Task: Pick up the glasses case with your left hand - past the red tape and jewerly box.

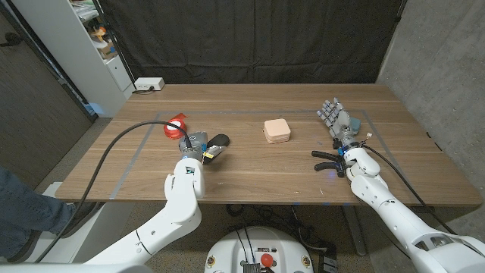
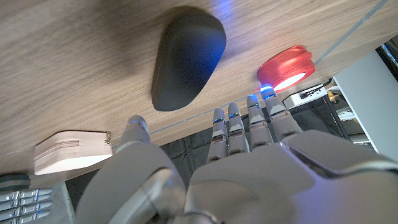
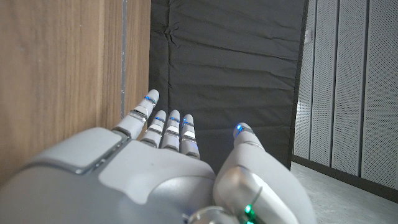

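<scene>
From the head view your left hand (image 1: 195, 143) covers part of the glasses case (image 1: 219, 141), but not the red tape (image 1: 176, 126) behind it.

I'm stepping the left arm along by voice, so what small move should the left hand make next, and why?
Probably ease the left hand down onto the glasses case and close. The wrist view shows its fingers apart, holding nothing, with the dark case just beyond the fingertips, between the red tape and the jewelry box.
</scene>
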